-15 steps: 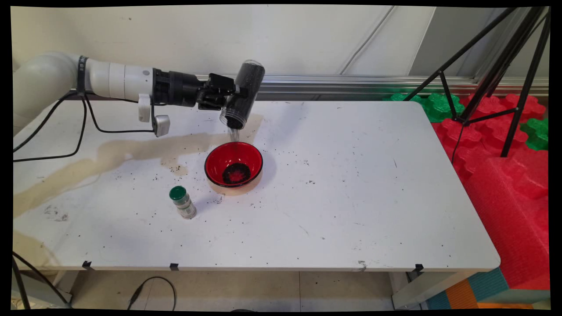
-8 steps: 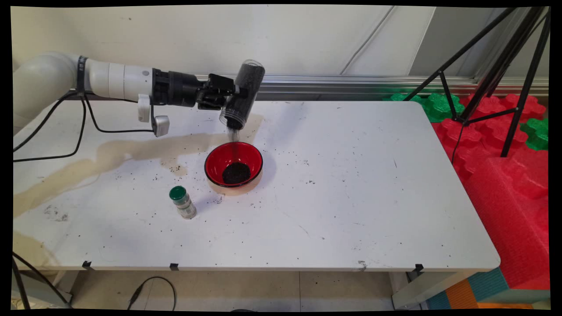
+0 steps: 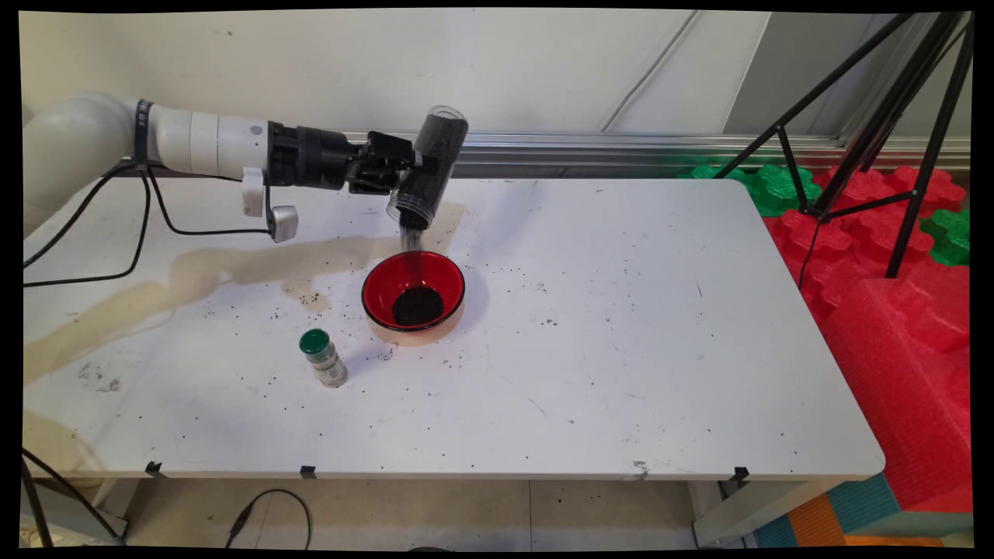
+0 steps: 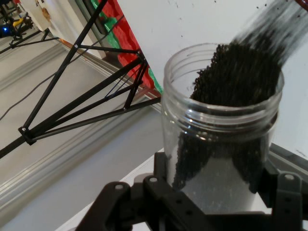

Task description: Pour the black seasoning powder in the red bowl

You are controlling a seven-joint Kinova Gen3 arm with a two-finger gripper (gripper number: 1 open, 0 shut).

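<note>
The gripper (image 3: 413, 167) is clamping its two fingers on the sides of a clear plastic jar (image 3: 429, 169), holding it tilted with the open mouth pointing down and the closed end raised toward the wall. The jar is carrying dark granules (image 4: 231, 82), and a thin stream of them is falling from its mouth into a red bowl (image 3: 414, 290) that is sitting directly beneath, toward the far left part of the table (image 3: 621, 349). A dark heap of the same grains is lying in the bottom of the bowl. In the hand view the jar is filling the frame between the black linkage, with the grains sliding out over its threaded rim. A small bottle with a green cap (image 3: 322, 358) is standing upright just beside the bowl, toward the near left. Loose dark specks are lying scattered on the table around the bowl, and the arm's tan shadow (image 3: 194, 272) is falling across the left side. A black tripod (image 3: 877, 116) is standing beyond the far right corner, over red and green foam blocks (image 3: 893, 256).
</note>
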